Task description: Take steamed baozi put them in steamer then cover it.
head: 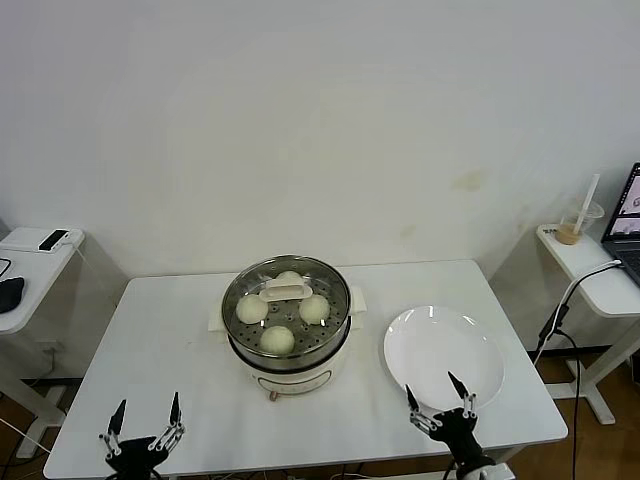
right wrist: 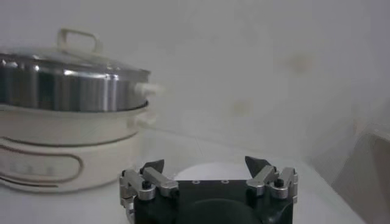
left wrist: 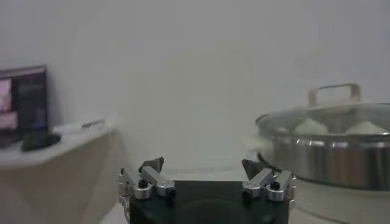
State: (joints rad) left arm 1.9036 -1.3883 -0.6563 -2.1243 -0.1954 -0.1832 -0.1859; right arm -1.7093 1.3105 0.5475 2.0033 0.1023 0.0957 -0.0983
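Stainless steel is seen at the middle of the white worktop: the steamer stands on its white cooker base, and four steamed baozi are lying inside it on the perforated floor. The cover, clear glass with a cream handle across its centre, is already seated on the steamer's rim, so the task is judged to be essentially done. The white plate lies bare just beside the steamer, on the robot's right.

Both arms are raised at the near edge of the worktop, well apart from the steamer. The left end effector is held released, fingers spread, with nothing between them; the right end effector is likewise spread and empty, and it is seen over the near rim of the plate.

From either end effector the steamer lies ahead and inward, toward the centre line. The long axis of the cover's handle is seen to run roughly left to right across the robot's front. Neither arm is clearly nearer. No further grasp is judged to be called for.
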